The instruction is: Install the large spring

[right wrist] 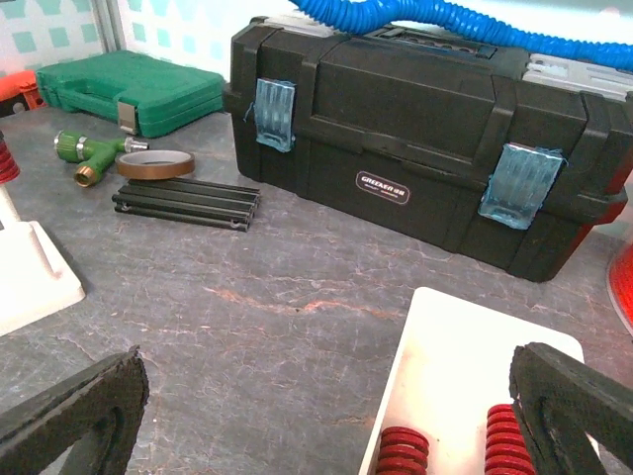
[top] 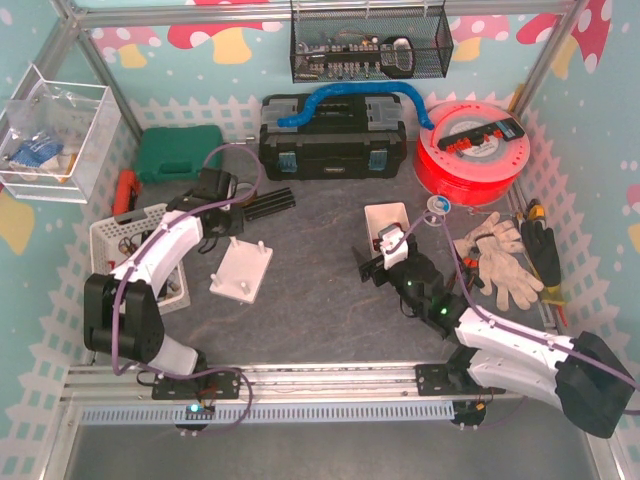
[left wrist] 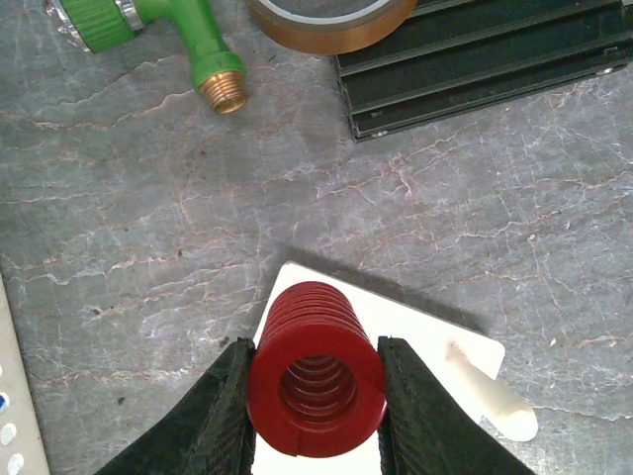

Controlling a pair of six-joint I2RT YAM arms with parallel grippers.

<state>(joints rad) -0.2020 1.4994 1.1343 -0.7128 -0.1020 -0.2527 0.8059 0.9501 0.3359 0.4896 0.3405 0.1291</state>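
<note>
My left gripper [left wrist: 316, 401] is shut on a large red spring [left wrist: 316, 381], held end-on between both fingers above a far corner of the white peg plate [left wrist: 435, 341]. One white peg [left wrist: 492, 401] lies to the right of the spring. In the top view the left gripper [top: 224, 222] hangs over the plate's [top: 242, 272] far edge. My right gripper [right wrist: 326, 421] is open and empty, raised over the table, at the edge of a white bin [right wrist: 465, 336] holding two red springs [right wrist: 401, 455]. The bin also shows in the top view [top: 388, 222].
A black toolbox [top: 332, 135], a green case [top: 178, 152] and a red spool [top: 470, 150] stand at the back. Black rails [top: 270, 205], a tape roll [left wrist: 331, 20] and a green fitting [left wrist: 148, 20] lie beyond the plate. Gloves [top: 495, 262] lie right, a white basket [top: 125, 240] left.
</note>
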